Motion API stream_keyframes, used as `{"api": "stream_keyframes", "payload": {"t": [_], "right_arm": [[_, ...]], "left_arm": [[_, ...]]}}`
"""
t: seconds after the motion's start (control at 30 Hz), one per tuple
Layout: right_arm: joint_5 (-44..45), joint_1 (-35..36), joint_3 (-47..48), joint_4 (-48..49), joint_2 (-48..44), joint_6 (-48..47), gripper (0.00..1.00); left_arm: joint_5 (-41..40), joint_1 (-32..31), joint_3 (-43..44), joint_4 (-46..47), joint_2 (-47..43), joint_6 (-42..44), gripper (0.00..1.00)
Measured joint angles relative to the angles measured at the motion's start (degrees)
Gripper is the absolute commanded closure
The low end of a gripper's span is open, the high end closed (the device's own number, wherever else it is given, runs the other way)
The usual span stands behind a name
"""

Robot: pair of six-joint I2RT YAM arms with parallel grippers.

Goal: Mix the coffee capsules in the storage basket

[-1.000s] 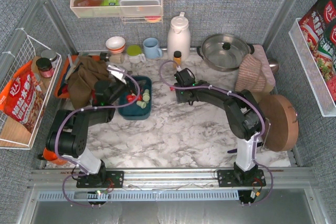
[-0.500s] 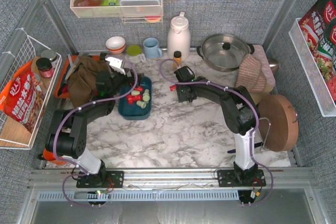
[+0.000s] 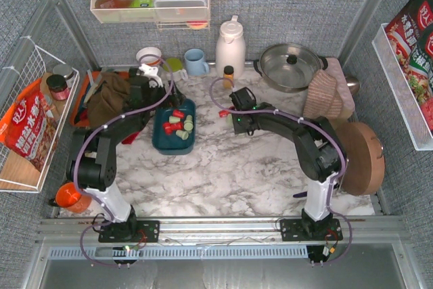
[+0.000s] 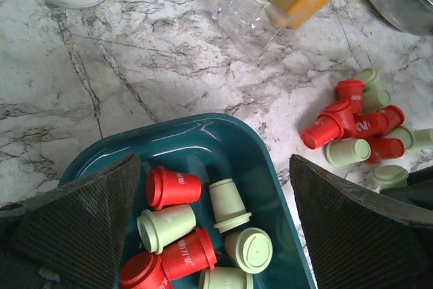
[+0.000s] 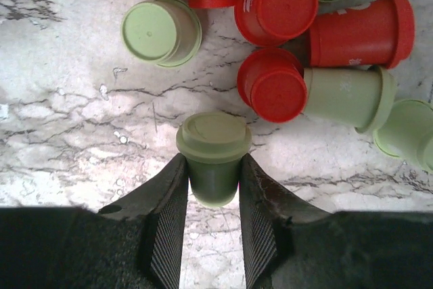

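Right gripper clamps a pale-green plastic capsule, its base hidden; left gripper, spread wide, has retreated rearward.

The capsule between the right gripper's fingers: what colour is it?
The capsule is pale green; right wrist view shows it best.

The top external view looks steeply down from above and behind the arm bases, far enough off to take in the whole tabletop. The left wrist view hangs close over the storage basket, facing away from the bases, and catches loose coffee capsules beside it. The right wrist view, nearest of all, looks down on what seems the same heap.
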Motion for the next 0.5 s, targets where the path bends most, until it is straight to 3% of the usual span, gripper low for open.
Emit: {"api": "stream_keyframes", "payload": {"t": [0.17, 0.3, 0.5], "right_arm": [[-1.29, 0.13, -2.93, 1.84, -4.96, 0.02, 0.77], [-2.84, 0.42, -6.51, 4.11, -11.19, 0.04, 0.80], [-6.93, 1.86, -15.19, 11.76, -22.36, 0.46, 0.81]], "left_arm": [[1.01, -0.59, 0.48, -1.64, -0.61, -0.02, 0.01], [0.04, -3.76, -4.74, 0.83, -5.25, 3.63, 0.01], [1.92, -10.97, -22.05, 18.58, -13.25, 14.45, 0.01]]}}
